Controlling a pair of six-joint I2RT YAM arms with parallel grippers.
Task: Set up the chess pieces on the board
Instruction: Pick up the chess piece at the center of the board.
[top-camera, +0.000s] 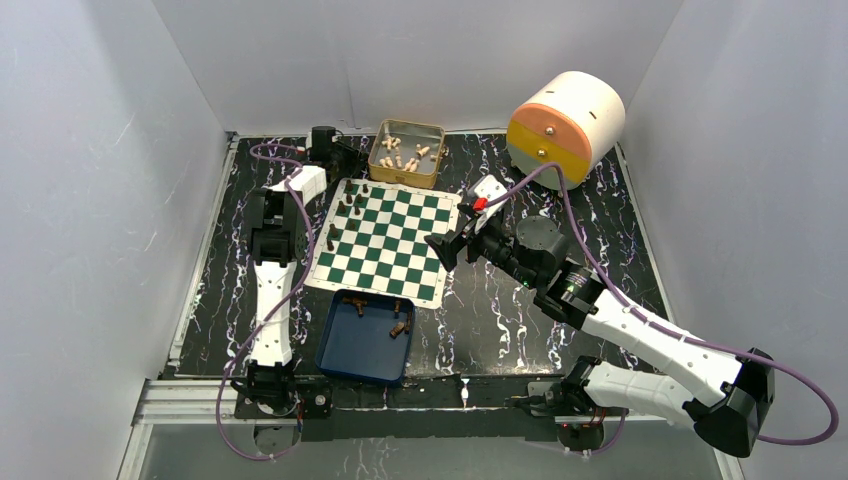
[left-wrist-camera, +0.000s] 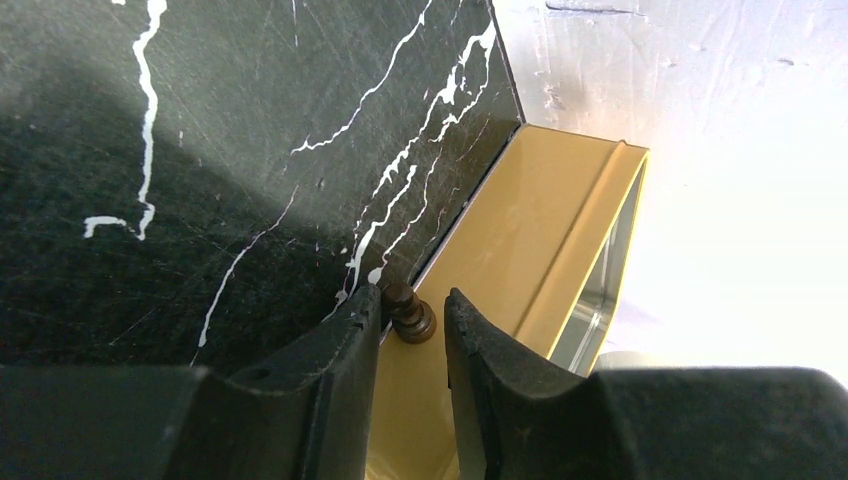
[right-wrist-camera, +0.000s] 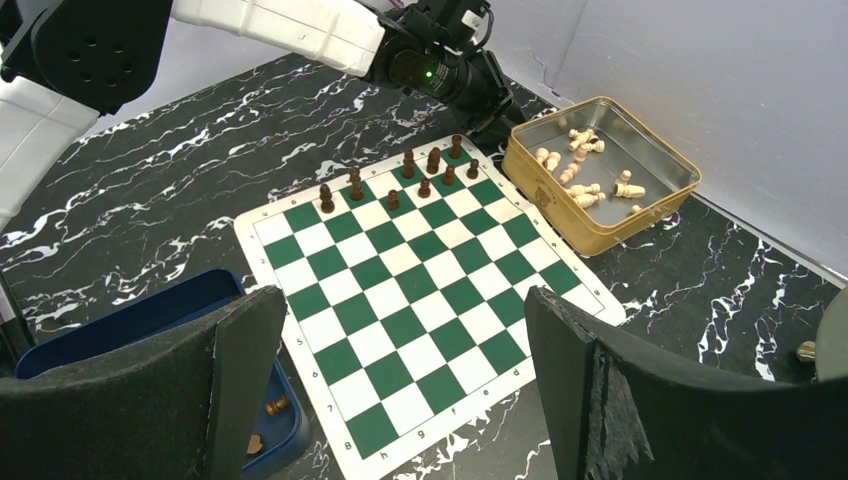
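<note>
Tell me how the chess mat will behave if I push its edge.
The mat looks paper-thin, so it is probably light and floppy, likely to slide or buckle on the glossy tabletop. The dark pieces standing on it are slim and upright, so they may topple.

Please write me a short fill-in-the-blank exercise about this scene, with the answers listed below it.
1. The left tool grips one dark chess piece beside the ____ tin.
2. The jaws of the right tool stand wide ____.
3. Loose dark pieces lie in the ____ tray.
Answers: gold; open; blue.
</note>
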